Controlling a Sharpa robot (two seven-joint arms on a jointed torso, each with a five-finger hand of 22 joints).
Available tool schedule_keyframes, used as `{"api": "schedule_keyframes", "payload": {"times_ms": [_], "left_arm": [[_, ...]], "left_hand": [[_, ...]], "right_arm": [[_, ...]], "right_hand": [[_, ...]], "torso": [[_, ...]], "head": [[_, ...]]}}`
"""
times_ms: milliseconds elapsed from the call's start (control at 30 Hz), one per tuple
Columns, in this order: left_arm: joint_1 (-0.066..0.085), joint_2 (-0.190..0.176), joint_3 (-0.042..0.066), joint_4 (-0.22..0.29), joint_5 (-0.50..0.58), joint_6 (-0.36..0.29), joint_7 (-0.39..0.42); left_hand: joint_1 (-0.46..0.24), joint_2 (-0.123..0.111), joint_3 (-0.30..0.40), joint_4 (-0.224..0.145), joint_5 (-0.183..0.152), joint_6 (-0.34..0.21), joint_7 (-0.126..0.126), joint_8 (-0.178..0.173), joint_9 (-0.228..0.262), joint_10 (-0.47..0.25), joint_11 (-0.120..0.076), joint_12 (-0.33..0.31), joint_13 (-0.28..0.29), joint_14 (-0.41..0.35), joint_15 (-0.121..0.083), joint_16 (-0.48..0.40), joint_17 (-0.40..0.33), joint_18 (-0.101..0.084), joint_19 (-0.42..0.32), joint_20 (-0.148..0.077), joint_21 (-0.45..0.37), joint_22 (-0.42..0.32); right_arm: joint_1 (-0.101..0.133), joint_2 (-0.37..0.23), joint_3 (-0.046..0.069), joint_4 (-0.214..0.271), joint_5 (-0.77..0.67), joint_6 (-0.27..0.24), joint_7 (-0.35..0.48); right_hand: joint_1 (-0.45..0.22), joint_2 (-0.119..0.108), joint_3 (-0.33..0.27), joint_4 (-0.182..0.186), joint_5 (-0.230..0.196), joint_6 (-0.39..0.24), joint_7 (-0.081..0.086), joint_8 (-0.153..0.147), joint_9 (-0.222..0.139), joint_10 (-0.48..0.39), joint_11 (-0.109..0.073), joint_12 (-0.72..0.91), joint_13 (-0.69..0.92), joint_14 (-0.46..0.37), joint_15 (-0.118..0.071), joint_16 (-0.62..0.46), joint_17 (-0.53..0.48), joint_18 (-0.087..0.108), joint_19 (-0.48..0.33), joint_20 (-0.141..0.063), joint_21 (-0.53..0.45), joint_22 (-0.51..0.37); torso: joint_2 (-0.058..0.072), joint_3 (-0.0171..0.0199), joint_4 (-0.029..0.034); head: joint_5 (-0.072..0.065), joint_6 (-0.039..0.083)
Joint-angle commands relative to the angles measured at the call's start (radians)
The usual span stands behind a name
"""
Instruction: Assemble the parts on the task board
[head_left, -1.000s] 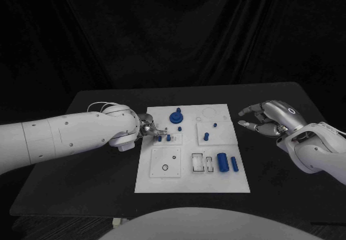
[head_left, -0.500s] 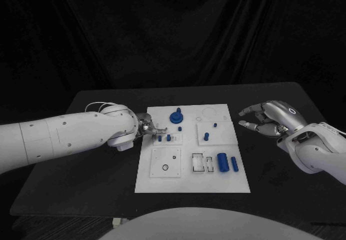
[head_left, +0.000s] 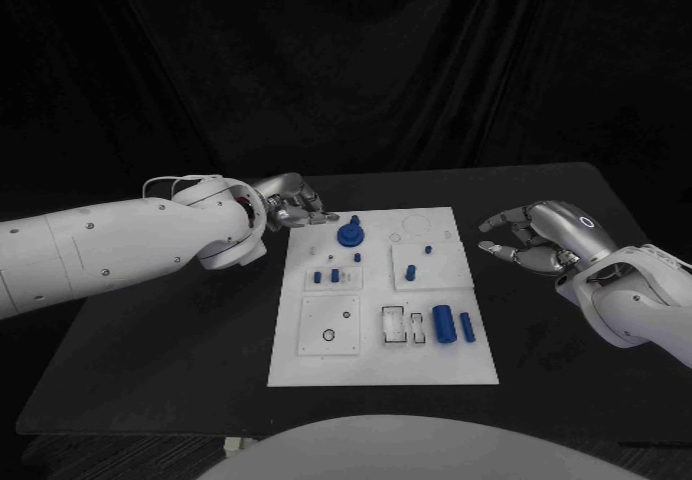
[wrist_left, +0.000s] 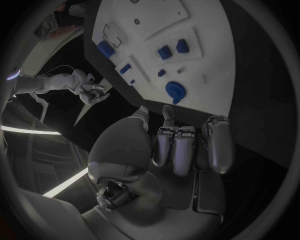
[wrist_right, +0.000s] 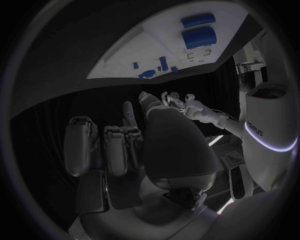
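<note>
The white task board (head_left: 378, 352) lies in the middle of the table. On it are a blue round knob (head_left: 351, 235), two small blue pegs (head_left: 327, 275) side by side at its left, other small pegs (head_left: 411, 271), and a thick blue cylinder (head_left: 446, 324) beside a slim one (head_left: 467, 326). My left hand (head_left: 296, 207) hovers off the board's far left corner, its fingers loosely curled, holding nothing. In the left wrist view that hand (wrist_left: 181, 145) is just short of the knob (wrist_left: 175, 91). My right hand (head_left: 526, 240) hangs to the right of the board, half curled and empty.
The black table (head_left: 173, 340) has bare room on both sides of the board. Rectangular recesses (head_left: 401, 326) and a square plate with a small ring (head_left: 329, 335) lie in the board's near half. A black curtain closes off the back.
My left hand has lifted away from the two small pegs at the board's left and drawn back to the far left corner. The right hand has not moved.
</note>
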Motion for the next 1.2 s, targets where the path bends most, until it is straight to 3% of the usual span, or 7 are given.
{"api": "schedule_keyframes", "payload": {"times_ms": [33, 100, 200, 233, 600, 800, 1200], "left_arm": [[0.013, 0.004, 0.000, -0.008, -0.104, -0.043, 0.235], [0.018, 0.013, 0.000, -0.019, -0.163, -0.034, 0.273], [0.020, 0.040, -0.001, -0.051, -0.282, 0.008, 0.316], [0.018, 0.047, -0.001, -0.060, -0.310, 0.015, 0.325], [-0.031, 0.120, -0.001, -0.154, -0.536, -0.028, 0.414], [-0.047, 0.152, -0.001, -0.186, -0.554, -0.026, 0.421], [-0.076, 0.201, 0.000, -0.237, -0.624, -0.007, 0.419]], "left_hand": [[0.102, -0.002, 0.000, -0.027, 0.001, 0.003, 0.009, -0.028, -0.061, -0.048, 0.007, -0.117, 0.106, 0.035, 0.008, -0.061, 0.154, -0.004, -0.009, 0.011, -0.013, 0.175], [0.146, -0.009, 0.002, -0.035, -0.023, -0.021, 0.014, -0.040, -0.085, -0.159, 0.010, -0.283, -0.004, 0.031, 0.009, -0.063, 0.152, -0.005, -0.012, 0.014, -0.014, 0.179], [0.198, -0.025, 0.002, -0.038, -0.027, -0.097, 0.021, -0.048, -0.096, -0.490, 0.020, -0.749, -0.313, 0.041, 0.020, -0.044, 0.172, -0.009, -0.006, 0.019, 0.000, 0.192], [0.206, -0.029, 0.002, -0.039, -0.024, -0.121, 0.027, -0.048, -0.094, -0.533, 0.030, -0.778, -0.327, 0.036, 0.028, -0.048, 0.167, -0.009, -0.007, 0.025, -0.001, 0.192], [0.337, -0.085, 0.083, -0.084, 0.102, -0.148, -0.001, -0.042, -0.210, -0.710, 0.038, -0.974, -0.530, 0.032, 0.023, -0.048, 0.156, -0.015, 0.011, 0.027, 0.031, 0.202], [0.336, -0.112, 0.118, -0.081, 0.117, -0.132, -0.004, -0.101, -0.330, -0.728, 0.042, -0.997, -0.592, 0.029, 0.024, -0.050, 0.148, -0.015, 0.012, 0.028, 0.034, 0.202], [0.325, -0.116, 0.135, -0.084, 0.124, -0.112, -0.003, -0.126, -0.385, -0.729, 0.042, -0.996, -0.615, 0.029, 0.024, -0.049, 0.146, -0.016, 0.015, 0.030, 0.039, 0.204]], "right_arm": [[-0.002, -0.001, 0.001, 0.004, 0.006, -0.012, -0.010], [-0.002, 0.000, 0.001, 0.004, 0.007, -0.013, -0.007], [-0.002, -0.001, 0.001, 0.004, 0.008, -0.015, -0.002], [-0.002, -0.001, 0.001, 0.004, 0.009, -0.015, -0.001], [-0.002, -0.005, 0.001, 0.006, 0.009, -0.016, 0.006], [-0.002, -0.007, 0.001, 0.009, 0.009, -0.023, 0.013], [-0.002, -0.006, 0.001, 0.010, 0.009, -0.024, 0.016]], "right_hand": [[0.000, 0.008, 0.006, -0.001, 0.005, 0.006, 0.001, -0.003, -0.001, 0.107, 0.007, 0.003, 0.263, 0.098, 0.006, -0.004, 0.239, 0.003, 0.011, 0.006, -0.004, 0.198], [0.000, 0.008, 0.006, -0.001, 0.005, 0.006, 0.001, -0.003, -0.001, 0.107, 0.007, 0.003, 0.263, 0.098, 0.006, -0.004, 0.239, 0.003, 0.011, 0.006, -0.004, 0.198], [0.000, 0.008, 0.006, -0.001, 0.005, 0.006, 0.001, -0.003, -0.001, 0.107, 0.007, 0.003, 0.263, 0.098, 0.006, -0.004, 0.239, 0.003, 0.011, 0.006, -0.004, 0.198], [0.000, 0.008, 0.006, -0.001, 0.005, 0.006, 0.001, -0.003, -0.001, 0.107, 0.007, 0.003, 0.263, 0.098, 0.006, -0.004, 0.239, 0.003, 0.011, 0.006, -0.004, 0.198], [0.000, 0.009, 0.006, 0.000, 0.007, 0.007, 0.000, -0.003, -0.002, 0.107, 0.007, 0.003, 0.263, 0.099, 0.006, -0.003, 0.241, 0.003, 0.011, 0.006, -0.003, 0.198], [-0.001, 0.009, 0.006, 0.000, 0.008, 0.007, 0.000, -0.003, -0.002, 0.107, 0.007, 0.003, 0.263, 0.099, 0.006, -0.004, 0.241, 0.003, 0.011, 0.006, -0.003, 0.198], [0.000, 0.009, 0.006, -0.001, 0.009, 0.008, 0.000, -0.003, -0.002, 0.107, 0.007, 0.003, 0.263, 0.099, 0.006, -0.003, 0.242, 0.002, 0.012, 0.006, -0.003, 0.198]], "torso": [[0.002, 0.0008, 0.0001], [0.003, 0.0001, 0.0004], [0.007, -0.0017, 0.0042], [0.006, -0.0016, 0.0040], [0.005, -0.0031, 0.0017], [0.004, -0.0009, 0.0001], [0.004, -0.0004, 0.0015]], "head": [[0.001, 0.000], [0.001, 0.000], [-0.004, 0.000], [-0.003, 0.000], [-0.007, 0.000], [-0.007, 0.000], [-0.011, 0.000]]}}
